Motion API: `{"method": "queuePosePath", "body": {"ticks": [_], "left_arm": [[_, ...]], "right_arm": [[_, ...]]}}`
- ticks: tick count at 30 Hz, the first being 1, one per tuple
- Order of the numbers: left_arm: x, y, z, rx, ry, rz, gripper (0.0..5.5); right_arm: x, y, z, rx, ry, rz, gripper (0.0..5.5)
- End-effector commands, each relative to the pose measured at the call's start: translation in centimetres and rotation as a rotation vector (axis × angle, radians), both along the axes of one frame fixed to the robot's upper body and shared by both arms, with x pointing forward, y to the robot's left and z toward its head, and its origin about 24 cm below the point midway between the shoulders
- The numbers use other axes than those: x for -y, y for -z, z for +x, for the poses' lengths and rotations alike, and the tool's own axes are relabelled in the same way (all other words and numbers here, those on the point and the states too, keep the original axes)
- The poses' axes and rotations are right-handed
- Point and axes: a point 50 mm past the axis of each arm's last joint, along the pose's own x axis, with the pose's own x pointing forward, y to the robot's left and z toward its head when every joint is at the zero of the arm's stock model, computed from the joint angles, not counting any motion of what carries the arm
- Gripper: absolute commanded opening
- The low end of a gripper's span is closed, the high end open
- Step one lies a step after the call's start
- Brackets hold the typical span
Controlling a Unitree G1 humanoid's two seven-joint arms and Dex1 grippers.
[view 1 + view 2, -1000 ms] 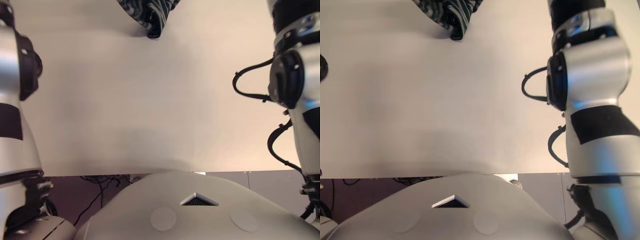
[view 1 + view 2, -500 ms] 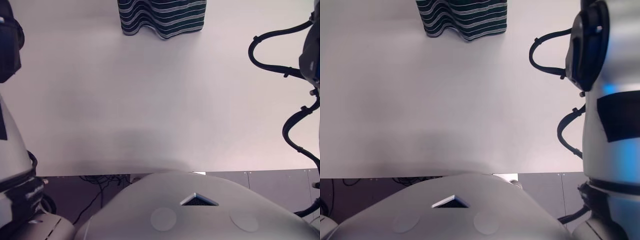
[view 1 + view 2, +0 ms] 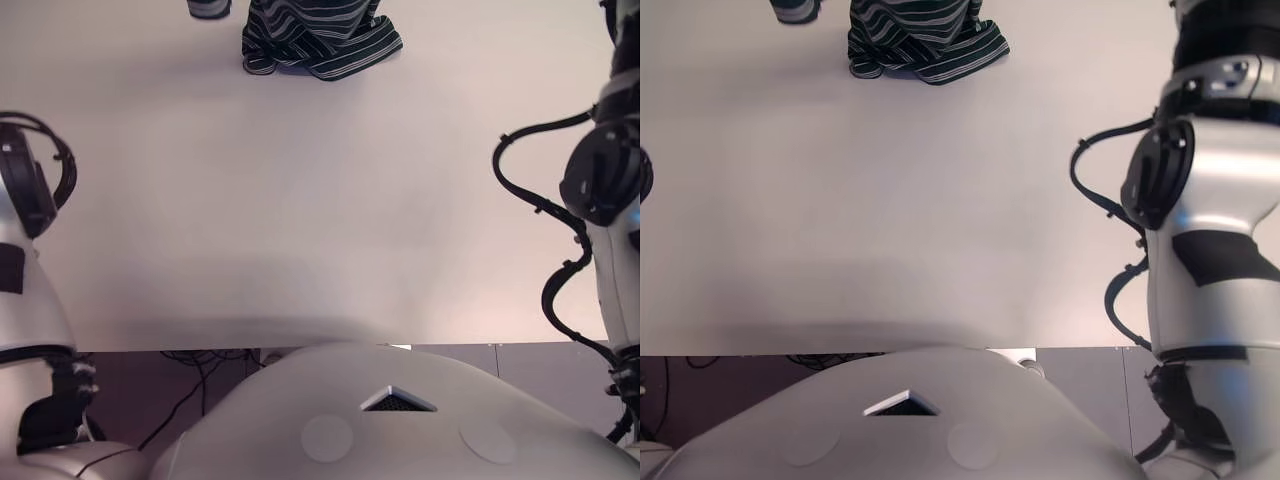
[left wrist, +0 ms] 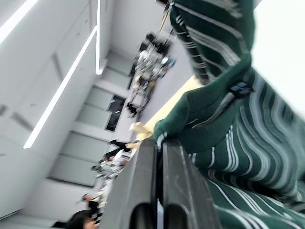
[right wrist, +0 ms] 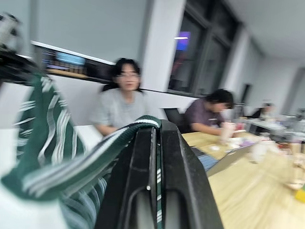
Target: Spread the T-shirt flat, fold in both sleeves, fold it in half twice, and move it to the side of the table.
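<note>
Striped green T-shirt (image 3: 320,35) bunched on the desk (image 3: 300,200) at 12 o'clock, far edge. Both left jaws and right jaws nearly pressed together, each pinching a fold of T-shirt fabric.

I had room to pass across the near and middle worktop (image 3: 300,200); the shirt (image 3: 320,35), bunched at its far edge, stood in the way there.

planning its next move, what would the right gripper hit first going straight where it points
The T-shirt: the right gripper is shut on its striped edge, which drapes over the jaws. Beyond that the way looks free, though depth is unclear.
</note>
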Motion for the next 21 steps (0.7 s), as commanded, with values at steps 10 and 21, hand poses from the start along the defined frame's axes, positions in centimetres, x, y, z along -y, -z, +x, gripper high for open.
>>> {"method": "queuePosePath", "body": {"ticks": [10,21], "left_arm": [[-2.6,25.4,-22.9,-1.139,0.202,0.522,0.00],[-0.3,23.0,-22.9,-1.080,0.180,0.406,0.00]], "right_arm": [[3.5,19.3,-23.1,-0.924,-0.827,-0.782,0.02],[-1.4,16.7,-20.4,-0.716,-0.631,-0.671,0.02]]}}
